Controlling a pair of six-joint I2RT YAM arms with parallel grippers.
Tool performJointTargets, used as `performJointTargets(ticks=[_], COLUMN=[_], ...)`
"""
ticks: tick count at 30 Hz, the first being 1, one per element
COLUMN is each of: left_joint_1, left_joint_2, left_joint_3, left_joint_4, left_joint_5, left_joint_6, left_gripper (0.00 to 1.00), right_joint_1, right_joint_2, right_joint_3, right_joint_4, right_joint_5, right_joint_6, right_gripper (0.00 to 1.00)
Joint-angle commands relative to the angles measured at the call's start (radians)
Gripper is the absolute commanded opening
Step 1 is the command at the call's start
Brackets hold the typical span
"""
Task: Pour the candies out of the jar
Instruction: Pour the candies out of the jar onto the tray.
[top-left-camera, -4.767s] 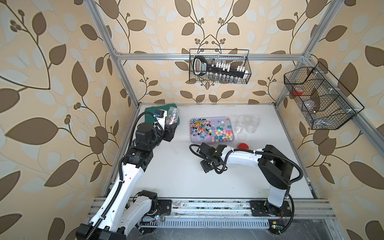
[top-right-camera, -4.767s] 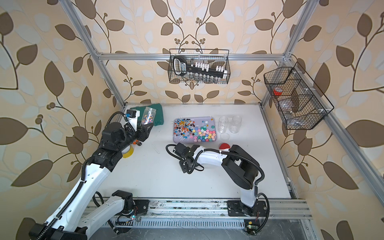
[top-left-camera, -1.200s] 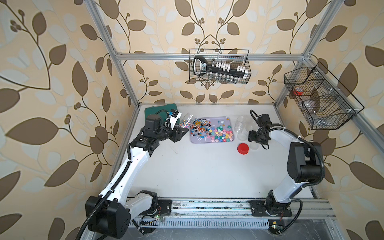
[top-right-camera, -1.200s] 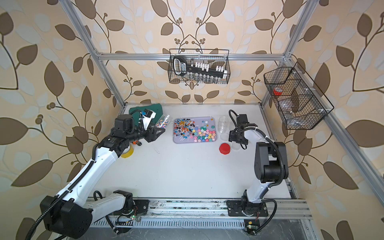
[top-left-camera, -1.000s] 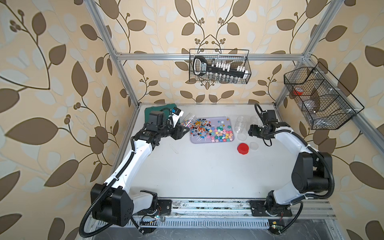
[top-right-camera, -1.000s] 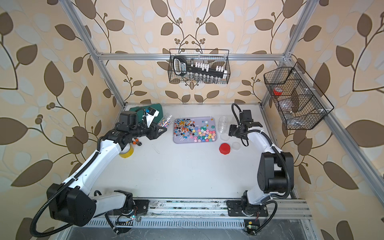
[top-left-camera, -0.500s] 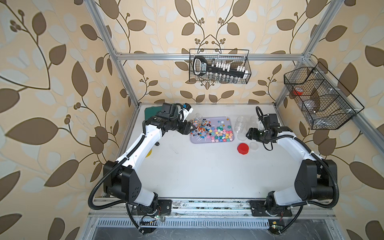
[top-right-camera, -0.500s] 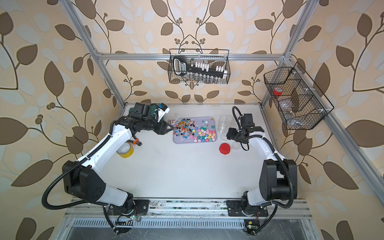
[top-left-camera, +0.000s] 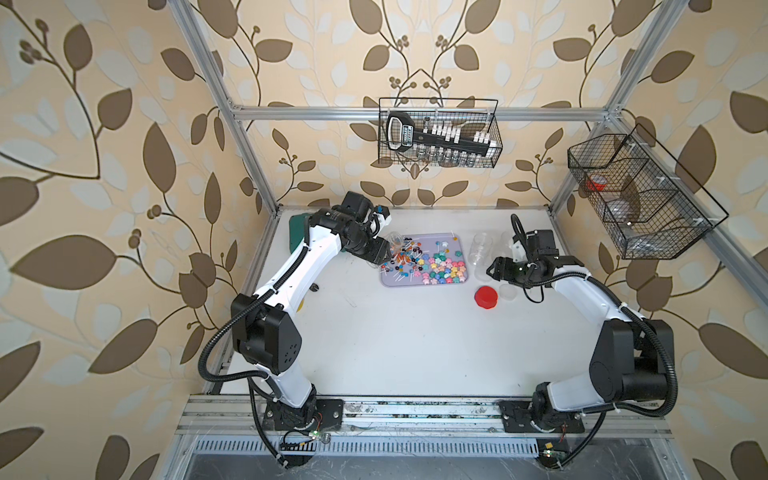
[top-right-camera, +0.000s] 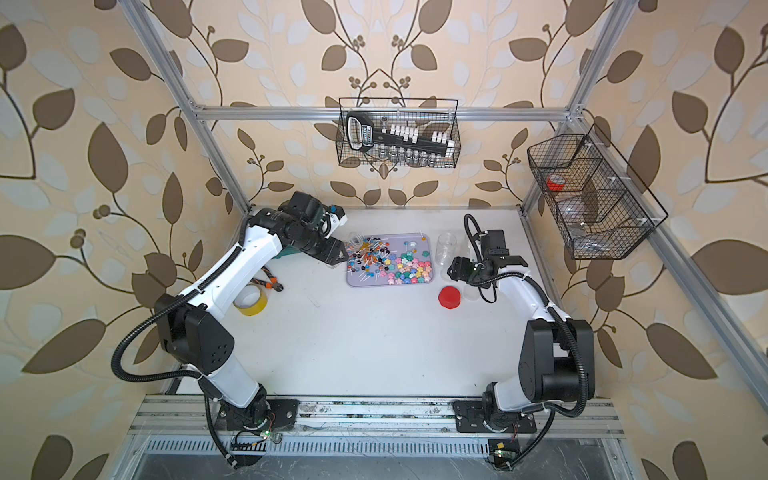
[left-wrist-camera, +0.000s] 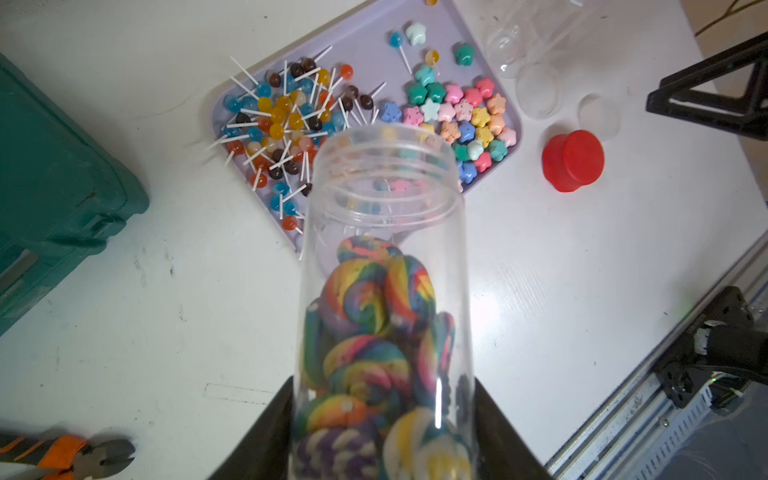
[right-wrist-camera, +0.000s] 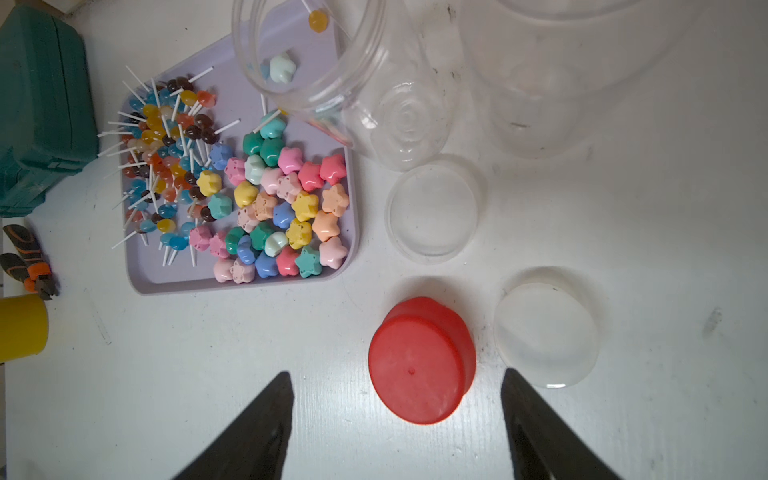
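Observation:
My left gripper is shut on a clear plastic jar, one finger on each side of its body. Rainbow-swirled candies fill the jar's gripper end, and its open mouth points at the lilac tray. In both top views the jar hangs tilted at the tray's left end. Lollipops and star-shaped candies lie on the tray. My right gripper is open above a red lid, holding nothing.
Empty clear jars stand right of the tray, with two clear lids by the red lid. A teal case, pliers and a yellow tape roll sit left. Wire baskets hang on the walls.
My left arm has carried the jar rightwards to the tray's left end and tipped its mouth towards the tray. My right gripper has risen and moved from near the table's middle to above the red lid.

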Motion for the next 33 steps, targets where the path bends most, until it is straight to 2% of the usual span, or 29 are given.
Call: performJointTargets(ticks=[1,7,16,20,24,33], left_joint_1=[-0.055,-0.122,-0.18,-0.187,-0.209,-0.233], left_joint_2=[0.059,0.195,0.422,0.464,0.514,0.528], left_joint_3=[0.078,0.211,0.521,0.56,0.607,0.592], left_joint_4=[-0.136,-0.225,-0.381,-0.412,-0.495,-0.508], left_joint_5=[-0.092,-0.148,-0.179,-0.194,-0.28,-0.32], left_joint_6=[-0.031,-0.084,-0.117,-0.12,-0.113,-0.135], left_gripper=[0.06,0.03,0.01,0.03,0.03,0.03], right_joint_1=[0.001,0.001,0.005,0.006,0.01,0.021], right_joint_2=[-0.028,-0.036,-0.042,-0.044,-0.043,-0.036], right_joint_3=[-0.026,-0.034,-0.04,-0.042,-0.043,-0.046], right_joint_4=[0.008,0.005,0.005,0.003,0.005,0.003], right_joint_5=[-0.029,-0.049,-0.069,-0.072,-0.076,-0.082], right_joint_6=[0.003,-0.002,-0.004,-0.007,-0.007,-0.011], right_gripper=[0.75,0.75,0.75,0.75,0.76,0.76])
